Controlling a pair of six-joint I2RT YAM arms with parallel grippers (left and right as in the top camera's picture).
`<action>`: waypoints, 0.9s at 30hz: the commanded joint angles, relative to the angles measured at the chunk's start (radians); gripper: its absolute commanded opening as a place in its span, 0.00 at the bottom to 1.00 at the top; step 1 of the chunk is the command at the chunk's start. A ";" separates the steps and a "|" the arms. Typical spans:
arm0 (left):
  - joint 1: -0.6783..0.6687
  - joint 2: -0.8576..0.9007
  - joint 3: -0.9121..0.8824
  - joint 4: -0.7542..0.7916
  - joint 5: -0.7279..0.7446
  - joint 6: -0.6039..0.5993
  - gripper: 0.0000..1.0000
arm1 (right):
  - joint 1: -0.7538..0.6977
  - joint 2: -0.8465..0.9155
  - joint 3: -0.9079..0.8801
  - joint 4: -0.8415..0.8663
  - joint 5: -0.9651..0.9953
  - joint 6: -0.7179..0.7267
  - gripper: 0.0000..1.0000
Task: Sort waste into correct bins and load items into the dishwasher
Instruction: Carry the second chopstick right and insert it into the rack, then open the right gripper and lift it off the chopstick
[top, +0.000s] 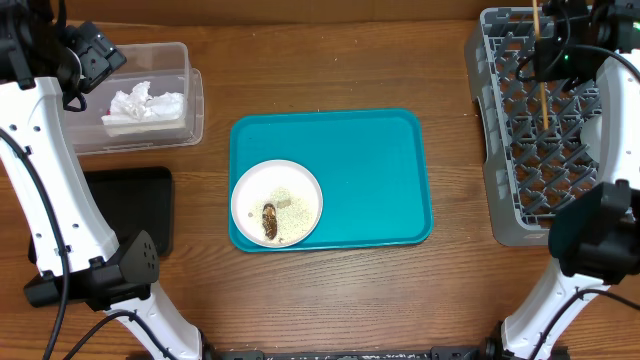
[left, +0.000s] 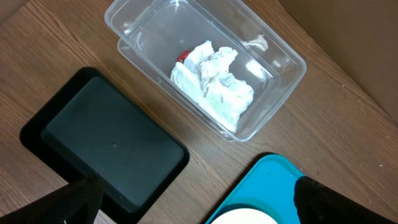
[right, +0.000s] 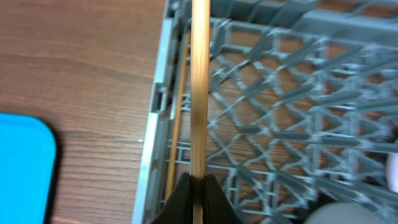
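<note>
My right gripper (right: 198, 186) is shut on a wooden chopstick (right: 199, 87) and holds it over the grey dish rack (top: 500, 120); the chopstick (top: 541, 70) shows in the overhead view too. A second chopstick (right: 176, 124) lies inside the rack along its left wall. My left gripper (left: 186, 208) is open and empty above the clear tub (left: 273, 56), which holds crumpled white tissues (left: 214, 84) and a red wrapper (left: 182, 56). The black tray (left: 106, 137) lies beside the tub. A white plate (top: 277, 201) with a brown scrap (top: 269, 221) and rice crumbs sits on the teal tray (top: 370, 170).
The clear tub (top: 190, 95) stands at the back left, the black tray (top: 130, 205) in front of it. A pale rounded dish (right: 336, 214) shows low in the rack. The arm bases stand at the front corners.
</note>
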 joint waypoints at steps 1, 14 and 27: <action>0.004 0.010 0.002 -0.002 0.002 0.023 1.00 | 0.002 0.024 -0.011 0.006 -0.117 -0.018 0.04; 0.004 0.010 0.002 -0.002 0.002 0.023 1.00 | 0.006 0.024 -0.011 -0.006 -0.124 -0.018 0.04; 0.004 0.010 0.002 -0.002 0.002 0.023 1.00 | 0.006 0.056 -0.011 -0.027 -0.124 -0.006 0.27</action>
